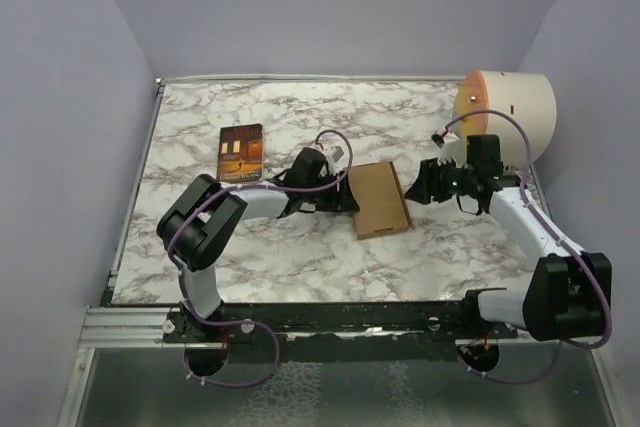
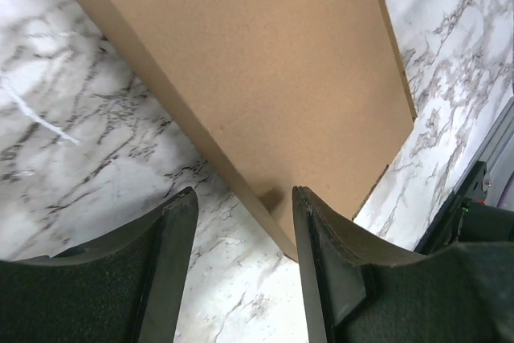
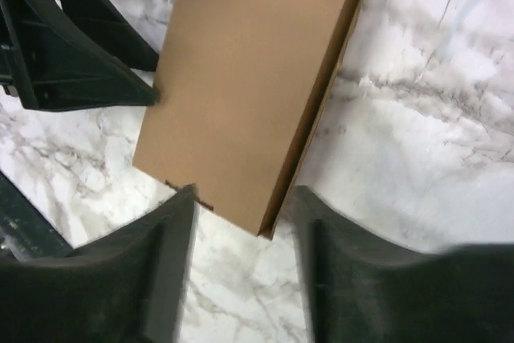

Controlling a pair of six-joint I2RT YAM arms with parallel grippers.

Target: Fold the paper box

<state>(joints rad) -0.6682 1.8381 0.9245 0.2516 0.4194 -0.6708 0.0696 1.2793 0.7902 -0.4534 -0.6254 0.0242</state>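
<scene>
The paper box (image 1: pixel 380 199) lies closed and flat on the marble table, a shallow brown cardboard slab. My left gripper (image 1: pixel 346 193) is at its left side, low over the table. In the left wrist view the box (image 2: pixel 265 62) runs away from the gripper (image 2: pixel 243 195), whose jaws stand apart with the box's long edge passing between the tips. My right gripper (image 1: pixel 416 187) is at the box's right side. In the right wrist view the box's (image 3: pixel 241 78) near corner sits between the spread jaws of that gripper (image 3: pixel 243 197), ungripped. One left fingertip (image 3: pixel 88 78) rests against the box's left edge.
A dark book (image 1: pixel 241 152) with an orange cover picture lies at the left rear of the table. A large cream cylinder (image 1: pixel 512 112) lies on its side at the right rear, just behind the right arm. Grey walls close in the table (image 1: pixel 300 257) on three sides.
</scene>
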